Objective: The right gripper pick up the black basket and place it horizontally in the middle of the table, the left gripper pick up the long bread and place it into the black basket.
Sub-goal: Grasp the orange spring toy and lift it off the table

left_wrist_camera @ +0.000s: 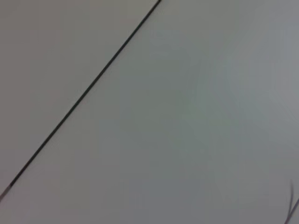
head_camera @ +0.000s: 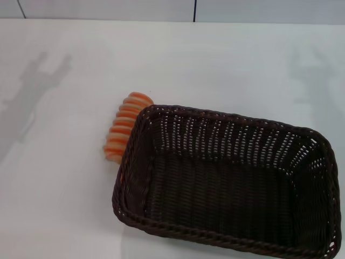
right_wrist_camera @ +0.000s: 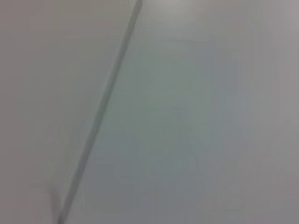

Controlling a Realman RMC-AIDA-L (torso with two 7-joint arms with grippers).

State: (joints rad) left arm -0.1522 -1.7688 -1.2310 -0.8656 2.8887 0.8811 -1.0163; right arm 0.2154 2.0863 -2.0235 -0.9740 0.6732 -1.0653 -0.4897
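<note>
The black basket (head_camera: 226, 183) lies on the white table (head_camera: 64, 205) at the front right, its long side running slightly slanted across the head view. The long bread (head_camera: 125, 127), tan with orange ridges, rests on the table against the basket's left end, partly hidden behind the rim. Neither gripper shows in the head view; only arm shadows fall on the table at the far left and far right. Both wrist views show just a plain pale surface crossed by a dark seam (left_wrist_camera: 84, 95).
A wall with a dark vertical seam (head_camera: 194, 11) runs along the table's far edge. The basket's right and front rims reach the edge of the head view.
</note>
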